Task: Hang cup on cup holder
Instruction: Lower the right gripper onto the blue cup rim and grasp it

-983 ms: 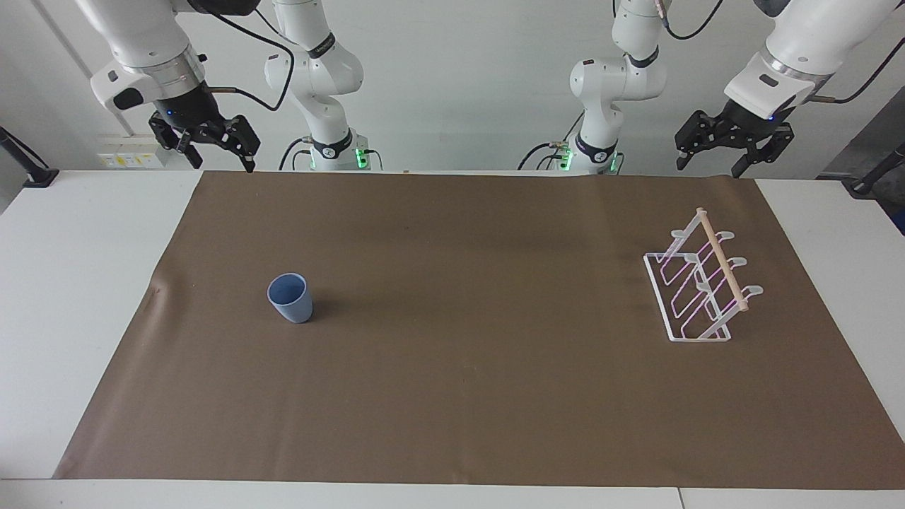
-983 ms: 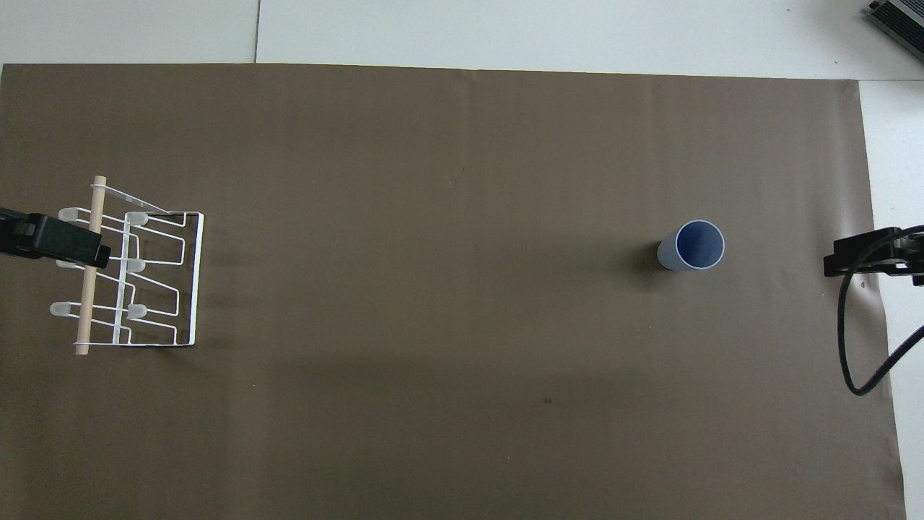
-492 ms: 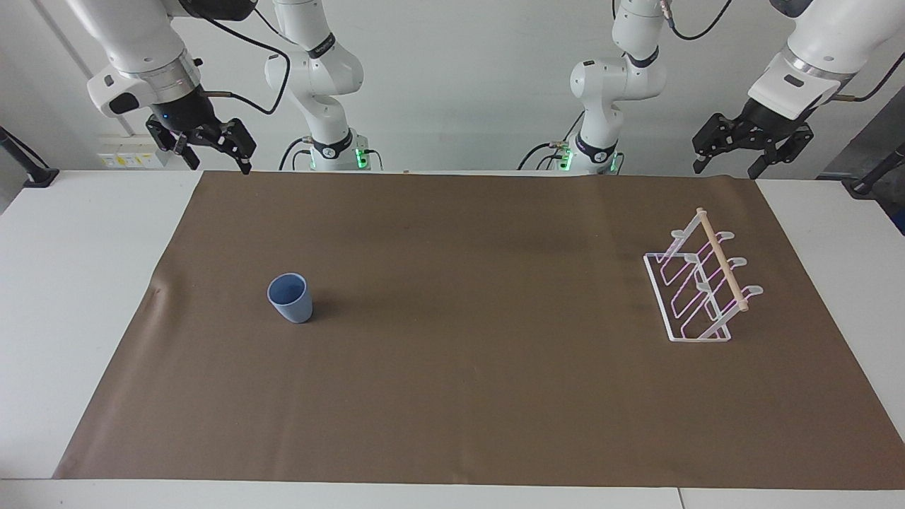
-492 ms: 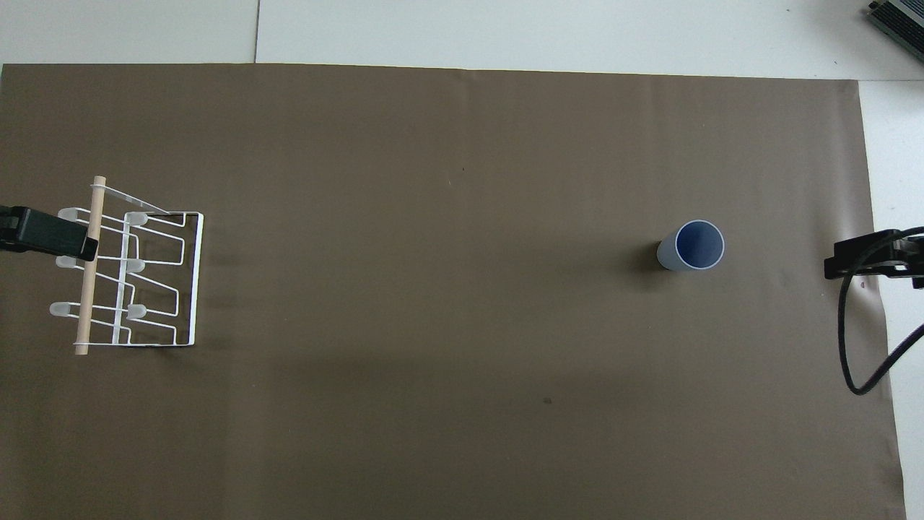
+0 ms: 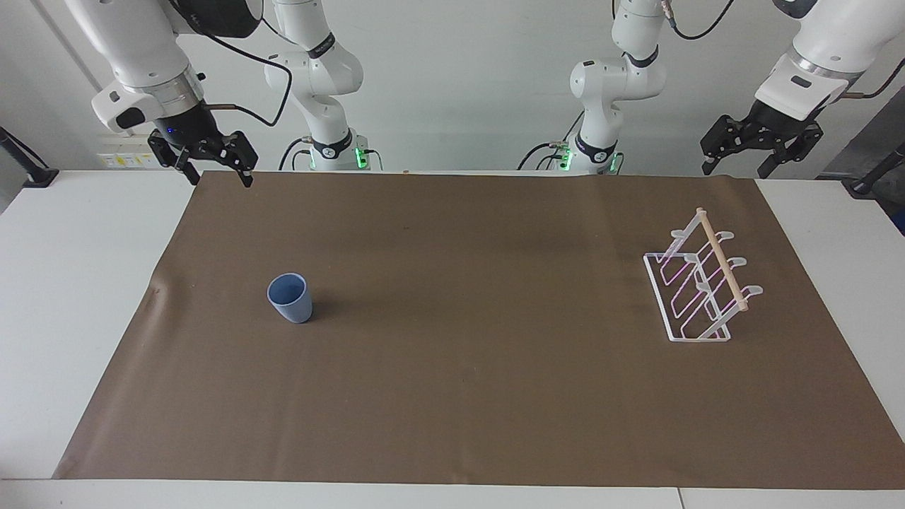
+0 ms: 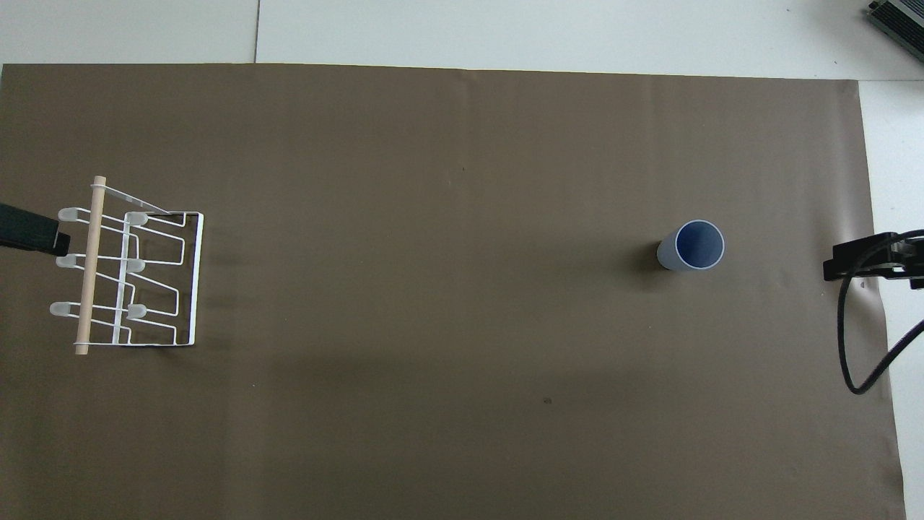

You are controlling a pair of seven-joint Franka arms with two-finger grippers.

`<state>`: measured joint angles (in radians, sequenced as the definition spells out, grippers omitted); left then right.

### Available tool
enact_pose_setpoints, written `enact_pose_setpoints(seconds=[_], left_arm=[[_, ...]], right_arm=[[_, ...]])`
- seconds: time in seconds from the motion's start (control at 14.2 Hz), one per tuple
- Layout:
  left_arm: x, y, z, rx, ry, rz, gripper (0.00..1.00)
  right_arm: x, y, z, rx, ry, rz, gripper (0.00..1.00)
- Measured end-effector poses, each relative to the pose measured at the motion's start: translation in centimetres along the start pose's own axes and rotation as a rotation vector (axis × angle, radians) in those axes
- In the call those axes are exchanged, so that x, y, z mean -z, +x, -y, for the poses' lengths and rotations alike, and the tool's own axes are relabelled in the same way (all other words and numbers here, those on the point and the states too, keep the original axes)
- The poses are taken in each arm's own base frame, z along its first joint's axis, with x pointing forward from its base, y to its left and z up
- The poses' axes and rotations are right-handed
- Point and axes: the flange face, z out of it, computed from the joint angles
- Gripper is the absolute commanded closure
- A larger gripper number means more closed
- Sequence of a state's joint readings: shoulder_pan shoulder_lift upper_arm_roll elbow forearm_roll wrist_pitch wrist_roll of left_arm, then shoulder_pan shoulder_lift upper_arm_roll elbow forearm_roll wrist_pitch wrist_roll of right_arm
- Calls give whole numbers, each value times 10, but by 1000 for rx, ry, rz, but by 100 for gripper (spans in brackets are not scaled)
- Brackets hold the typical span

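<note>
The light-blue cup (image 5: 290, 298) stands upright, mouth up, on the brown mat toward the right arm's end; it also shows in the overhead view (image 6: 691, 245). The white cup holder (image 5: 698, 284) with its wooden dowel stands toward the left arm's end (image 6: 133, 278) and holds no cup. My right gripper (image 5: 219, 177) hangs open and empty above the mat's edge nearest the robots, well away from the cup; its tip shows in the overhead view (image 6: 859, 260). My left gripper (image 5: 735, 170) (image 6: 32, 235) hangs open and empty in the air near the mat's corner, apart from the cup holder.
A brown mat (image 5: 452, 396) covers most of the white table (image 5: 71, 283). A black cable (image 6: 852, 347) loops down from the right arm over the mat's edge.
My left gripper has drawn back from over the cup holder's dowel toward the table's end. My right gripper has shifted slightly and dropped a little. Cup and holder have not moved.
</note>
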<state>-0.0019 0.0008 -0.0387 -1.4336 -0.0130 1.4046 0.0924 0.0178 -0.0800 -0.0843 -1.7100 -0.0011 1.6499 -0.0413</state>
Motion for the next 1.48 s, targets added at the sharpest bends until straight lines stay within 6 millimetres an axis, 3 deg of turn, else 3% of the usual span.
enact_pose_setpoints(seconds=[0.35,0.63,0.77,0.91,1.26,1.33,1.48], left_arm=[[0,0,0,2,0,1,0],[0,0,0,4,0,1,0],[0,0,0,4,0,1,0],[0,0,0,4,0,1,0],[0,0,0,4,0,1,0],[0,0,0,4,0,1,0],[0,0,0,4,0,1,0]], right_arm=[[-113,30,-2,28,-8,-6,0],[-184,55,5,108,-17,-15,0],[-213,54,3,145,-20,-19,0],[-226,49,1,145,-15,-22,0],[-229,47,4,135,10,-20,0],[-231,46,3,134,11,-16,3],[-235,45,3,134,12,-8,26]])
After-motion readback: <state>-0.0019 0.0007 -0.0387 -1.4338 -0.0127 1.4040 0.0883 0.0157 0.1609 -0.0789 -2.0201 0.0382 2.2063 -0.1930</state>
